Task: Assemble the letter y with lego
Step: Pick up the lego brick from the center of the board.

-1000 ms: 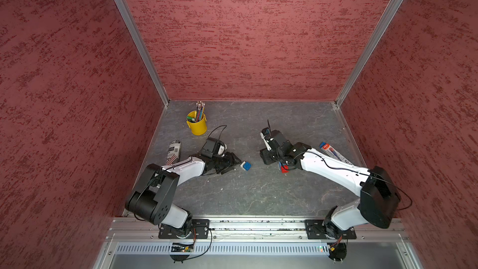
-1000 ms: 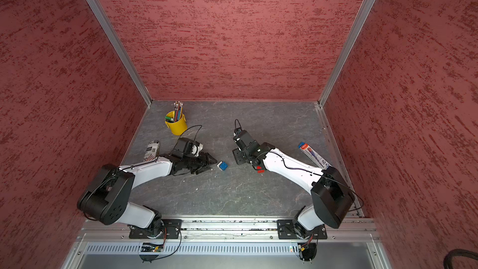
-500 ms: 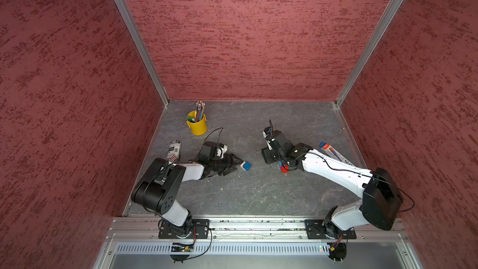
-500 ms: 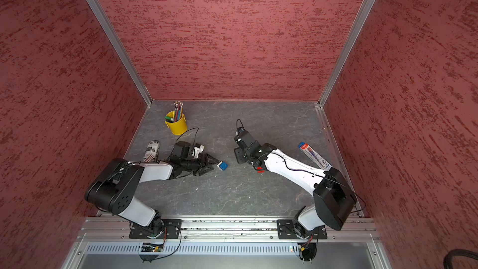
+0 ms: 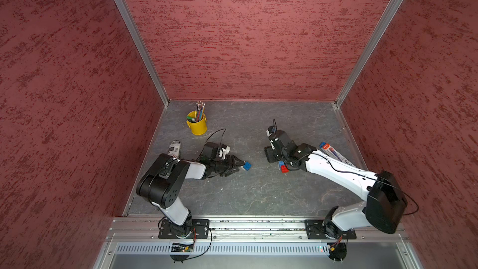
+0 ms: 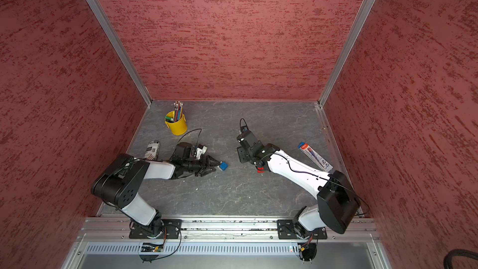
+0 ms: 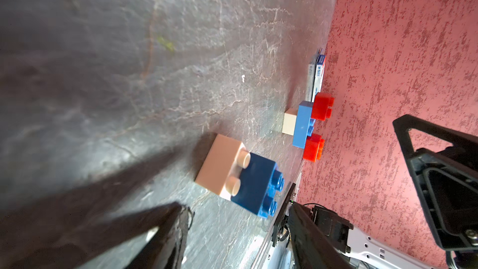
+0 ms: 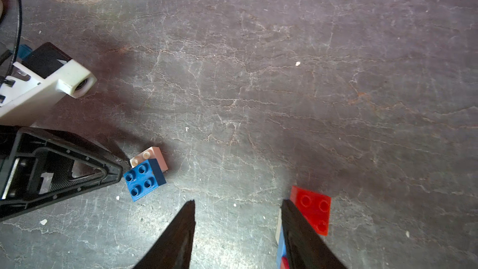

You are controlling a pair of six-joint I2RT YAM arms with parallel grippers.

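Left wrist: left fingers (image 7: 160,239) parted, empty, blue brick (image 7: 256,187) just beyond tips; right fingers (image 8: 178,239) parted, empty.

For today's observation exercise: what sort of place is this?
Probably a robot lab cell: left arm and right arm on a metal rail, red walls around a grey tabletop, lego bricks.

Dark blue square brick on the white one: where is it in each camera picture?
In a top view: dark blue brick left of centre, on the floor.
In a top view: dark blue brick left of centre.
Left wrist: close up, mid-frame, joined to the white brick.
Right wrist: frame's lower left, studs facing the camera.
Shared landmark: red bricks, in all four.
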